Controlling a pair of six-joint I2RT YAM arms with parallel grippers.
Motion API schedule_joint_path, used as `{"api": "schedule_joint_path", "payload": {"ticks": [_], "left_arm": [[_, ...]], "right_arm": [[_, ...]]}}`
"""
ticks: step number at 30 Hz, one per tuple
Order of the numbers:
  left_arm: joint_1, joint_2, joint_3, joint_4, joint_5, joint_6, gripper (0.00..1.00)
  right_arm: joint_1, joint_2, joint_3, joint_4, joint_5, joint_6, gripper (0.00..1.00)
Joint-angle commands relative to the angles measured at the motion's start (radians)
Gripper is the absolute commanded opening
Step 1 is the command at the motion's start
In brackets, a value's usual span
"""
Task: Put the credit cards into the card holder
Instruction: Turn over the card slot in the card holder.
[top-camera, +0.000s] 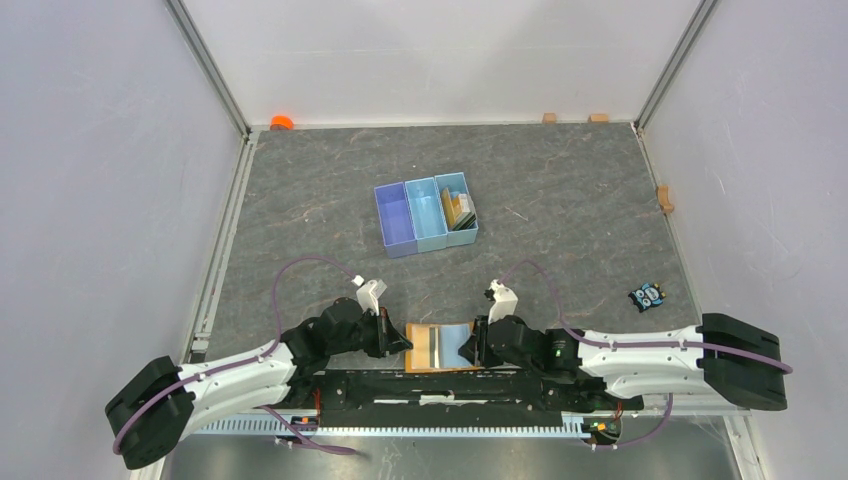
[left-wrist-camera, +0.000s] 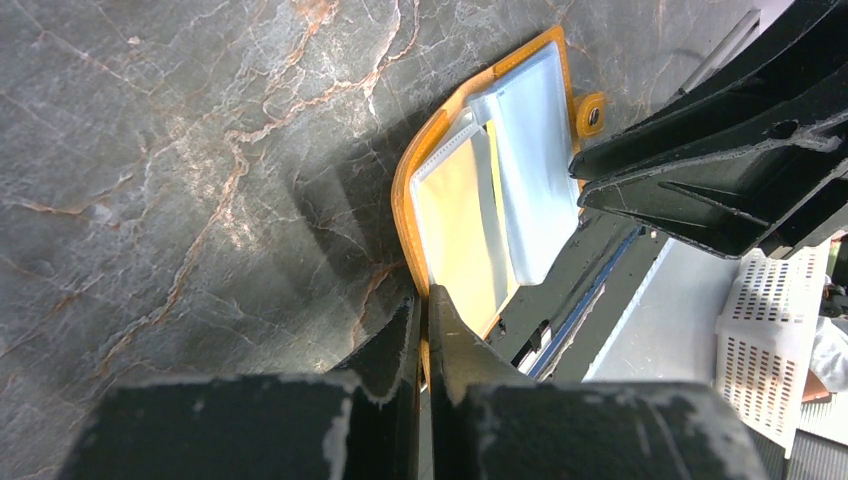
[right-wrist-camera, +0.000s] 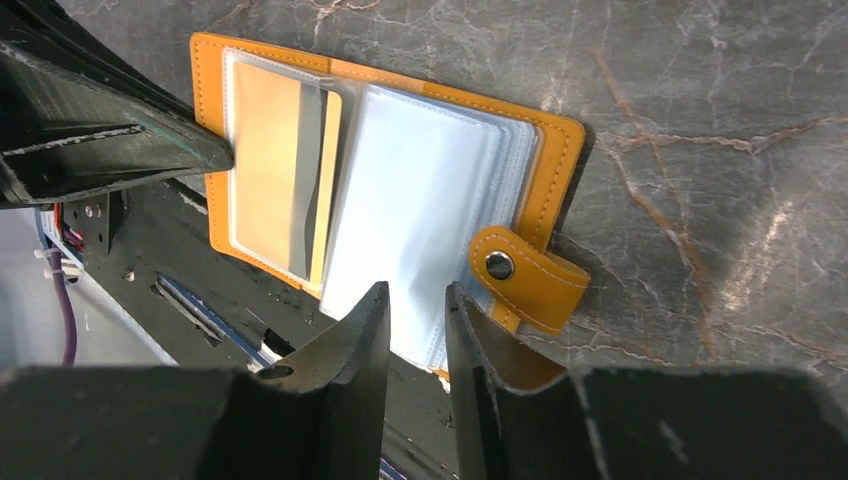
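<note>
Pinching the orange cover edge of the card holder (left-wrist-camera: 530, 150) with left jaws pressed together; straddling the near edge of its clear sleeves (right-wrist-camera: 420, 200) with right jaws partly spread.

The left gripper (left-wrist-camera: 424, 300), at six o'clock, pinches the orange edge of the open card holder (left-wrist-camera: 530, 170); a gold-yellow card (left-wrist-camera: 455, 230) sits sleeved inside.

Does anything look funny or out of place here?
Yes. The open orange-tan card holder lies at the near edge of the grey stone-look table, with one side hanging over onto the black arm mount.
</note>
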Motion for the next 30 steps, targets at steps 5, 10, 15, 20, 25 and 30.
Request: {"api": "schedule_joint_path", "payload": {"ticks": [5, 10, 15, 20, 25, 30], "left_arm": [[0.002, 0.016, 0.004, 0.020, -0.007, -0.014, 0.02], [0.002, 0.020, 0.004, 0.024, -0.004, -0.014, 0.02], [0.002, 0.016, -0.001, 0.024, -0.004, -0.015, 0.02], [0.002, 0.019, -0.005, 0.021, -0.016, -0.007, 0.02], [0.014, 0.023, 0.007, 0.017, -0.016, 0.060, 0.02], [0.016, -0.078, -0.024, 0.075, 0.005, 0.119, 0.02]], "right_arm": [[0.004, 0.032, 0.069, 0.076, -0.005, -0.051, 0.30], [0.004, 0.064, 0.093, 0.063, -0.006, -0.062, 0.30], [0.004, 0.077, 0.112, -0.077, 0.061, -0.052, 0.36], [0.003, 0.053, 0.109, -0.109, 0.088, -0.080, 0.56], [-0.005, 0.011, 0.143, -0.182, 0.148, -0.155, 0.76], [-0.058, -0.118, 0.111, -0.156, 0.114, -0.311, 0.93]]}}
